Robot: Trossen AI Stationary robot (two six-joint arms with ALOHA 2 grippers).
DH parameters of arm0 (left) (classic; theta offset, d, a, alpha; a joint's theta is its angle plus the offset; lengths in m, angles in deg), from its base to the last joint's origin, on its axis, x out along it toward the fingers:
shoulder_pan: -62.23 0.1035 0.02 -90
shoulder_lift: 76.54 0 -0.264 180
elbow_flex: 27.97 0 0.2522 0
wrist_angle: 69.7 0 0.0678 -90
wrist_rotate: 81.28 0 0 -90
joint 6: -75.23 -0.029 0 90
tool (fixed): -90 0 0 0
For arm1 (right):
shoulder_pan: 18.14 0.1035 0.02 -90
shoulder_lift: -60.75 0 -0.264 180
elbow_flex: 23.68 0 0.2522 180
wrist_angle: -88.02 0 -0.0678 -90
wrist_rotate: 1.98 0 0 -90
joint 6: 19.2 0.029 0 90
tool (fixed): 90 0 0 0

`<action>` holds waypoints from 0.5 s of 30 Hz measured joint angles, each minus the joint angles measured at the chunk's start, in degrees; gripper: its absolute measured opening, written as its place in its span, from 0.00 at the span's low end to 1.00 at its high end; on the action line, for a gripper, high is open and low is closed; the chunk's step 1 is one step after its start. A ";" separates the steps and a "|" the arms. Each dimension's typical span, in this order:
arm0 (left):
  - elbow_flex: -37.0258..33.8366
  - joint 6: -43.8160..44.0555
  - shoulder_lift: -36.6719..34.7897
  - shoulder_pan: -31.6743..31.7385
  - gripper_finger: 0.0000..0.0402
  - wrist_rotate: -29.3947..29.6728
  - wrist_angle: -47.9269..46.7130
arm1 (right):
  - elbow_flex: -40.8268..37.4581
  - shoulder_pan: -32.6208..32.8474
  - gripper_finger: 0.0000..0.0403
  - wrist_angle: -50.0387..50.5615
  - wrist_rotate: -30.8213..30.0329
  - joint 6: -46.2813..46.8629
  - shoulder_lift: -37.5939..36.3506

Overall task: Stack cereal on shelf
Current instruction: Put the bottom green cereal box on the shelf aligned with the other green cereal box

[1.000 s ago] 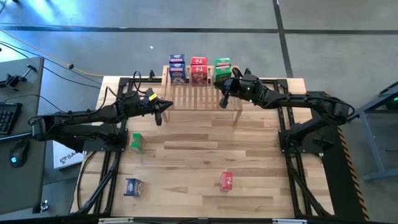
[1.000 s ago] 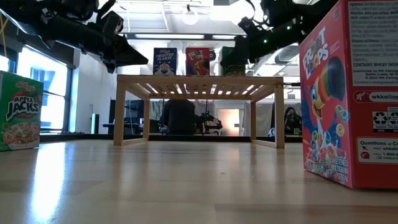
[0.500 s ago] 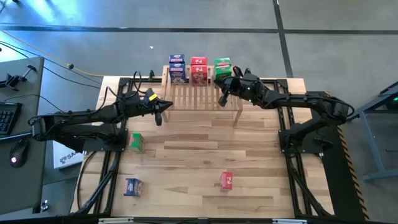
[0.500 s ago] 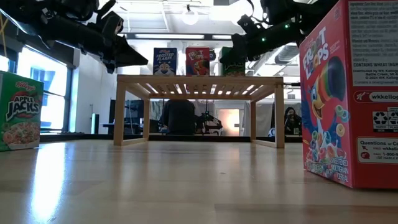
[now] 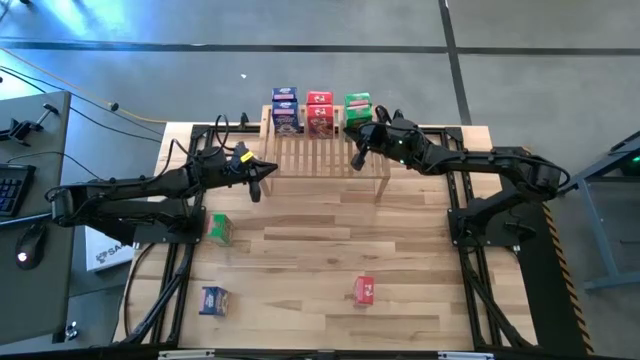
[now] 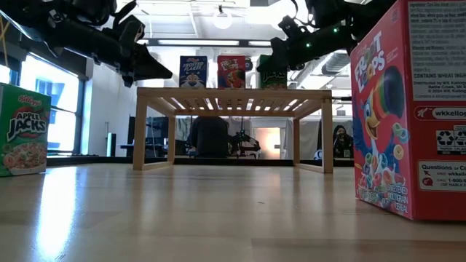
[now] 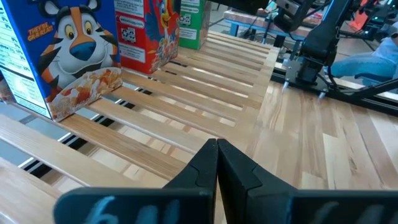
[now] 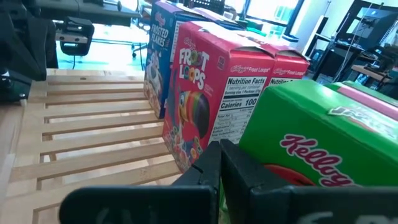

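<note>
The wooden slatted shelf (image 5: 330, 160) stands at the table's far middle. Blue (image 5: 286, 110), red (image 5: 319, 112) and green (image 5: 357, 106) cereal boxes stand upright in a row along its far edge. My right gripper (image 8: 219, 148) is shut and hovers over the shelf's right part, its tips at the green box (image 8: 311, 143). My left gripper (image 7: 216, 144) is shut and hovers off the shelf's left end, a little above the slats (image 7: 205, 81). On the table lie three loose boxes: green (image 5: 220, 228), blue (image 5: 213, 299) and red (image 5: 364, 290). My right gripper has its shut fingertips (image 8: 214, 155) at the near left edge of the green box (image 8: 261, 134), coming almost level from the table's right. Whether they touch the box, I cannot tell. The box stands upright on the slats.
The near half of the shelf's slats (image 8: 93, 124) is bare. In the low view the loose red box (image 6: 411, 109) and the green one (image 6: 22, 129) stand close at either side. A desk with a keyboard (image 5: 10, 185) is beyond the table's left edge.
My right gripper has shifted slightly toward the table's far side in front of the green box, still shut. The boxes on the shelf stand where they were.
</note>
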 joint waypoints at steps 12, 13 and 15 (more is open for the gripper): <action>0.02 0.02 0.00 0.00 0.00 1.15 -0.24 | 0.00 -0.37 0.00 -0.14 0.08 1.07 0.00; 0.02 0.02 0.00 0.00 0.00 1.22 -0.50 | 0.00 -0.37 0.00 -0.15 0.14 1.07 0.00; 0.02 0.02 0.00 0.00 0.00 1.25 -0.88 | 0.00 -0.37 0.00 -0.15 0.18 1.07 0.00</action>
